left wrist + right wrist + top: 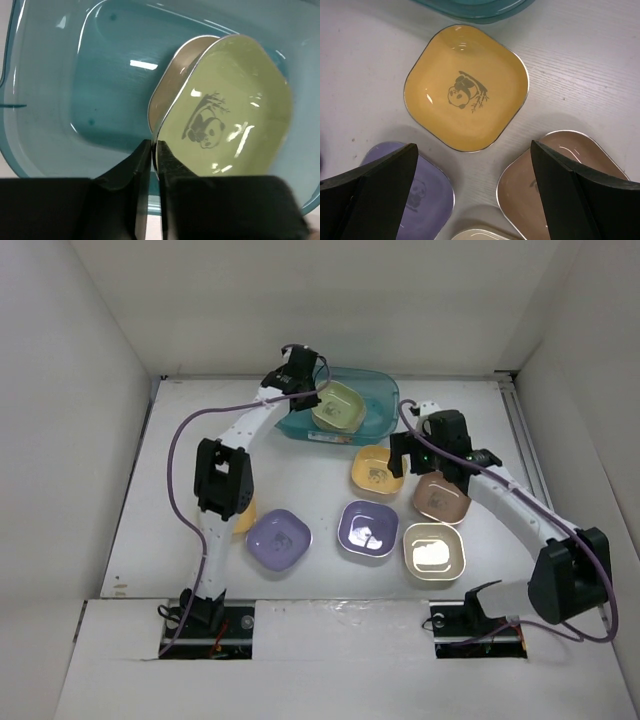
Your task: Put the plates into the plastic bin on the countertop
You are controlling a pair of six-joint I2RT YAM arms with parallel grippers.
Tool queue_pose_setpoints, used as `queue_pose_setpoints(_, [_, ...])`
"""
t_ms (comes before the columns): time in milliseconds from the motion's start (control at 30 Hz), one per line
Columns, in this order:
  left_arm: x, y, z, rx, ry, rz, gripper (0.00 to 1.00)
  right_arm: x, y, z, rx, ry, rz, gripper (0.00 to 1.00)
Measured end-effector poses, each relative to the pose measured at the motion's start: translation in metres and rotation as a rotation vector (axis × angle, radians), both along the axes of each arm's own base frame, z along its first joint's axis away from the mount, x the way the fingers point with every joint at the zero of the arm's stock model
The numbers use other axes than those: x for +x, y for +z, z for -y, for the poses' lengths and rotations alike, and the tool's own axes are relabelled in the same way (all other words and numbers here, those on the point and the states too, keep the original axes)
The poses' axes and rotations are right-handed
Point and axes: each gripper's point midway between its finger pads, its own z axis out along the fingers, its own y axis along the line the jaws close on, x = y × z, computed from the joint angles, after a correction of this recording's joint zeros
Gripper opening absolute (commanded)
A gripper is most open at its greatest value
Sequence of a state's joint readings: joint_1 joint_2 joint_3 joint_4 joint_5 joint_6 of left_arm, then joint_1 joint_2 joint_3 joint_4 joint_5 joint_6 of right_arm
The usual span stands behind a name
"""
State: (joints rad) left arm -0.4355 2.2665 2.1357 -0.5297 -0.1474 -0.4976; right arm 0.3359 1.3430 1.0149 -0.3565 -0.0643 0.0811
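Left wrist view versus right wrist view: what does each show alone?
Left wrist only: the inside of the bin, where the left hand pinches a green plate tilted over a second plate. Right wrist only: the open right hand above a yellow plate, with a purple plate and a brown plate beside it. Shared: the bin, only its edge in the right view.

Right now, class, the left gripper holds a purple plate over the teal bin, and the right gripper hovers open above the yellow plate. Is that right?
No. The left gripper pinches a green plate, not a purple one, as the left wrist view shows. The rest holds: it is over the teal bin, and the right gripper is open above the yellow plate.
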Motion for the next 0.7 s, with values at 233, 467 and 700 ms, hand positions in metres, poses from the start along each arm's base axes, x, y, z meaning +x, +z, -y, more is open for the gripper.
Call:
queue_pose_setpoints(233, [0.017,0.005,-0.002,-0.050,-0.012,0.035,0.43,0.010,-0.027,-0.005,-0.026,0.009,-0.042,0.97])
queue_pose_setpoints(467, [0.028,-0.004,0.011,-0.091,-0.044,0.041,0.99,0.021,-0.069,-0.003,-0.064,-0.008,-0.123,0.94])
queue_pose_setpoints(700, [-0.008,0.004,-0.004,-0.082,-0.039,0.016,0.99,0.038,-0.108,0.006,-0.095,-0.041,-0.192,0.72])
